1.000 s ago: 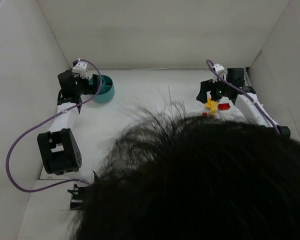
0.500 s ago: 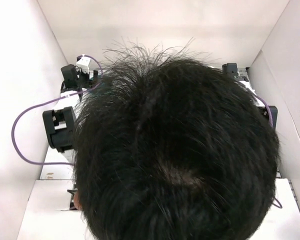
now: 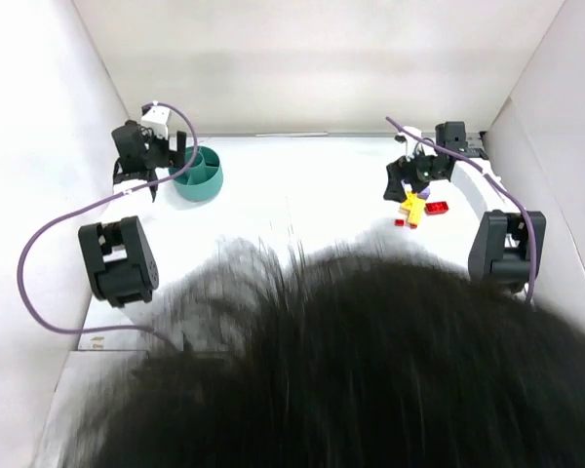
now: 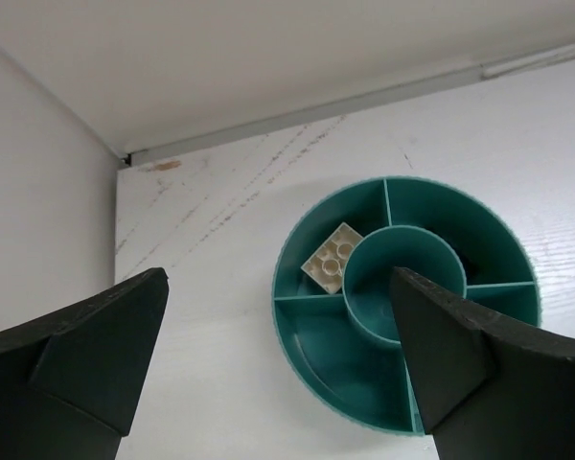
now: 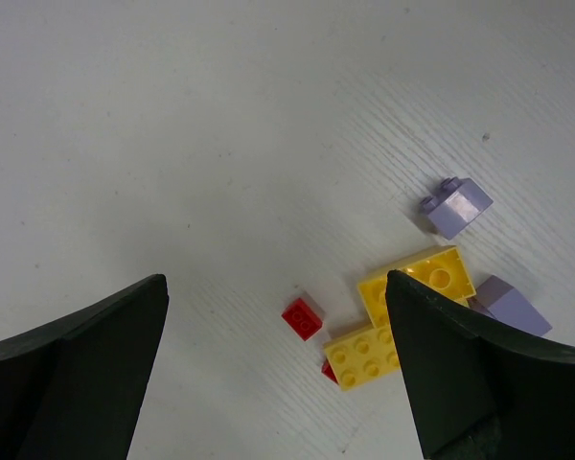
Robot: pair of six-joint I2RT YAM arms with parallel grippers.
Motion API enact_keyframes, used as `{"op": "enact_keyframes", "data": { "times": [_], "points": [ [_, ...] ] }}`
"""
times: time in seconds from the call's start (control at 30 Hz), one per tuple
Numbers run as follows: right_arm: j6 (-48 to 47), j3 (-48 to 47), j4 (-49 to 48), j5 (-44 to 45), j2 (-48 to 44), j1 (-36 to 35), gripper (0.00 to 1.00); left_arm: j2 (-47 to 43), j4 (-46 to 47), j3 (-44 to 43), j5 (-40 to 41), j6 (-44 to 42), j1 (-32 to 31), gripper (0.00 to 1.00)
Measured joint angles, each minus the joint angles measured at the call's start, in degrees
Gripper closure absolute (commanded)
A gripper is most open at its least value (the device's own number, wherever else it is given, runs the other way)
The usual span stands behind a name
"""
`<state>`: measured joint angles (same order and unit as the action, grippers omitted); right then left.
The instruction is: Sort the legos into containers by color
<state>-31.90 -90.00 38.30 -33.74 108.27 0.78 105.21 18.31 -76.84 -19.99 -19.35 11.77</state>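
We are wearing black and white on our left arm (image 3: 117,265) and right arm (image 3: 505,246), each trailing a purple cable (image 3: 21,275), ending in black wedge fingers (image 4: 77,369).

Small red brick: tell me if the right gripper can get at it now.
Probably yes. The right gripper hangs open over the small red brick, which lies uncovered, just apart from the yellow bricks.
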Motion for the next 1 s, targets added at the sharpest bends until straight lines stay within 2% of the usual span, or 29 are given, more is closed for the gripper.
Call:
{"op": "enact_keyframes", "data": {
  "times": [0.2, 0.37, 0.47, 0.5, 0.6, 0.83, 1.0],
  "points": [
    [7.4, 2.2, -3.7, 1.4, -5.7, -0.4, 0.0, -5.0, -5.7, -1.5, 2.9, 1.7, -0.1, 0.0],
    [15.1, 9.3, -8.0, 6.6, -14.3, -2.5, 0.02, -6.9, -10.6, -2.4, 8.5, 1.1, -2.8, 0.0],
    [18.2, 13.1, -8.8, 11.2, -17.7, -4.9, 0.09, -8.3, -13.5, -2.5, 8.0, 3.3, -4.2, 0.0],
    [19.3, 13.7, -8.8, 13.1, -17.9, -5.5, 0.15, -8.6, -15.2, -3.0, 7.5, 3.8, -4.4, 0.0],
    [22.6, 13.8, -7.6, 17.9, -17.4, -6.5, 0.27, -8.6, -20.3, -6.4, 6.7, 5.8, -4.5, 0.0],
    [29.2, 9.4, -5.3, 28.3, -11.2, -1.3, 0.32, -10.4, -24.8, -7.7, 6.5, 8.0, -4.8, 0.0],
    [29.6, 4.8, -6.0, 34.1, -4.3, 1.6, 0.37, -12.2, -26.2, -7.4, 6.1, 8.3, -6.1, 0.0]
  ]
}}
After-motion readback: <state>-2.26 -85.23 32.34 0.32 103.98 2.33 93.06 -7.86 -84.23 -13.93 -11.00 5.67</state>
